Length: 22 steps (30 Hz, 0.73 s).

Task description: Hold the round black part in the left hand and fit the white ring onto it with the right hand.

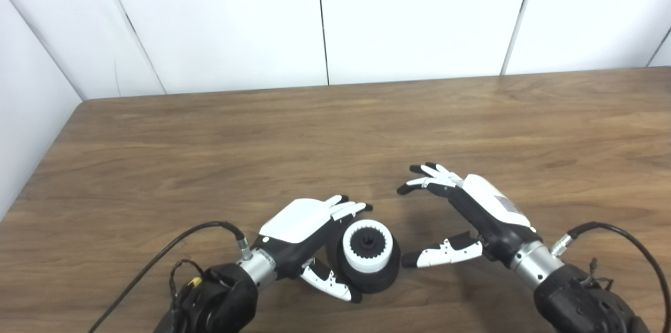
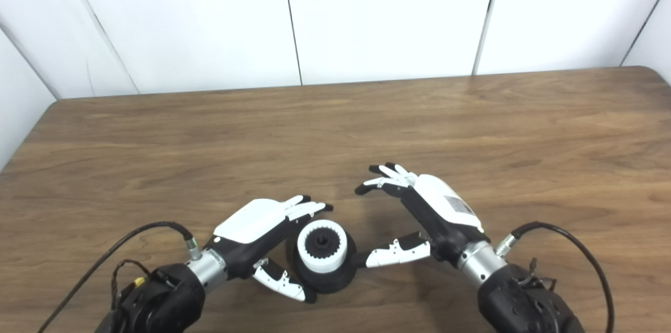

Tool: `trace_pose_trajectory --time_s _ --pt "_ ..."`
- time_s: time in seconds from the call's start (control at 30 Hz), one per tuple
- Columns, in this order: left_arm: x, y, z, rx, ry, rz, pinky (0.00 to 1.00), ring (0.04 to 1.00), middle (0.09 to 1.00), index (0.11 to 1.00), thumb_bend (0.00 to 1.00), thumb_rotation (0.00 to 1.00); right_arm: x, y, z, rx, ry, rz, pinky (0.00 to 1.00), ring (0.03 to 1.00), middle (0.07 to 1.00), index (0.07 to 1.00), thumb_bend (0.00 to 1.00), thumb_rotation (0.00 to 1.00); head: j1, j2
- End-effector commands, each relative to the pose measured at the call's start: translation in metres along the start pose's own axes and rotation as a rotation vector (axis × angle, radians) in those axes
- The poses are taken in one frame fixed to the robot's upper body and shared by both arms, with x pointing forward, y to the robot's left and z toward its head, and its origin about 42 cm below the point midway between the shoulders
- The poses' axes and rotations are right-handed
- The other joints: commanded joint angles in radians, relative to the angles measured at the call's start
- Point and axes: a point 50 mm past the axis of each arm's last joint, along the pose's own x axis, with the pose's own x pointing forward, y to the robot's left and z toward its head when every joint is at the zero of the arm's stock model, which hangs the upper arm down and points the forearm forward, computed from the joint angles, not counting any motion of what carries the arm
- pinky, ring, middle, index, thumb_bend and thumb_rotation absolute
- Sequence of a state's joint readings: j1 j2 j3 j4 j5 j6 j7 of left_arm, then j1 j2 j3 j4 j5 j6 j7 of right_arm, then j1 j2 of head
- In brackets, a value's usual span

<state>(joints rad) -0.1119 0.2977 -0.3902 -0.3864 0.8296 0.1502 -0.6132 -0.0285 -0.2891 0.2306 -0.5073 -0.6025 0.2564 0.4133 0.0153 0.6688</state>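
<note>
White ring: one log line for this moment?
white ring seated on round black part | left hand open around part | right hand open, beside it

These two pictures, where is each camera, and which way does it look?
Left eye view: on the head, looking down at the table; both arms enter from below, the left hand around the black part with the white ring on it.
Right eye view: beside it, facing the same way; the right hand is open, empty.
Shared: the same scene, slightly offset sideways.
</note>
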Motion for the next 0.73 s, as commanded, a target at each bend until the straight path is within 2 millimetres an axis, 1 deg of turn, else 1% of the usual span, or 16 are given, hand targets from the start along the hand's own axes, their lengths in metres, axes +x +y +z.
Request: trace_pose_trajectory --time_s 0.0,0.13,0.23,0.3,0.43,0.5,0.7 --pt "-0.002 0.010 -0.007 0.022 0.031 0.005 0.94 0.999 0.982 0.997 1.00 0.42 0.003 -0.010 0.006 -0.018 -0.043 -0.050 0.99 0.990 0.940 0.797 1.00 0.53 -0.001 0.001" --pt "-0.006 0.015 -0.009 0.001 0.043 0.023 0.94 1.000 0.993 1.000 1.00 0.40 0.000 -0.013 0.005 -0.032 -0.034 -0.052 0.97 0.992 0.941 0.843 1.00 0.52 0.002 -0.002" --pt "-0.011 0.025 -0.013 -0.017 0.061 0.042 0.94 1.000 0.996 1.000 1.00 0.38 -0.002 -0.018 0.003 -0.041 -0.017 -0.049 0.97 0.998 0.951 0.872 1.00 0.53 0.006 -0.004" --pt "-0.014 0.030 -0.017 -0.021 0.067 0.048 0.92 1.000 0.995 1.000 1.00 0.39 -0.002 -0.021 0.001 -0.039 -0.011 -0.046 0.98 1.000 0.963 0.889 1.00 0.53 0.006 -0.004" --pt "-0.022 0.045 -0.026 -0.011 0.088 0.063 0.89 0.990 0.992 1.000 1.00 0.39 -0.002 -0.029 -0.008 -0.030 0.020 -0.009 1.00 1.000 0.996 0.928 1.00 0.52 0.003 -0.006" --pt "-0.026 0.051 -0.029 -0.014 0.103 0.057 0.88 0.998 0.999 1.000 1.00 0.40 -0.003 -0.033 -0.011 -0.035 0.034 0.006 1.00 1.000 1.000 0.948 1.00 0.52 0.003 -0.007" --pt "-0.040 0.066 -0.040 -0.023 0.132 0.059 0.87 0.993 0.998 1.000 1.00 0.36 -0.006 -0.049 -0.022 -0.062 0.071 0.036 1.00 1.000 1.000 0.977 1.00 0.52 0.001 -0.008"
